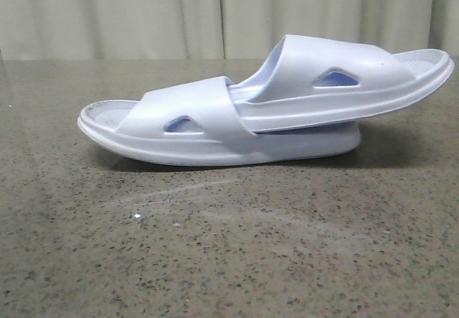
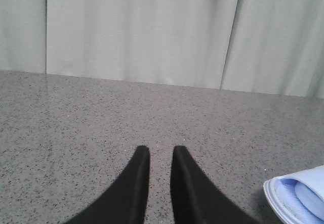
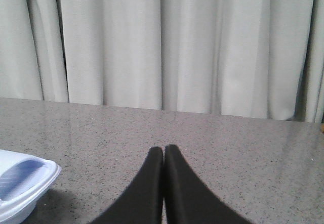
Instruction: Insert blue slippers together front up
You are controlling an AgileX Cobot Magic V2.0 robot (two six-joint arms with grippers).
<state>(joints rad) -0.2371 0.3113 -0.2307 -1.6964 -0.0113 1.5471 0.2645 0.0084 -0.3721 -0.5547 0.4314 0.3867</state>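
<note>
Pale blue slippers (image 1: 265,103) nested, one slid under the other's strap.

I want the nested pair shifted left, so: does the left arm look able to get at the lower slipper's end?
Probably yes. The slipper's end lies beside the left gripper on bare table, nothing between; the fingers are barely parted and hold nothing.

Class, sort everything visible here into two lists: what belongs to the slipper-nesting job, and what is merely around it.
Belongs to the job:
- lower pale blue-white foam slipper
- upper pale blue-white foam slipper, pushed under the lower one's strap

Merely around:
- speckled grey stone table
- pale pleated curtain
</note>
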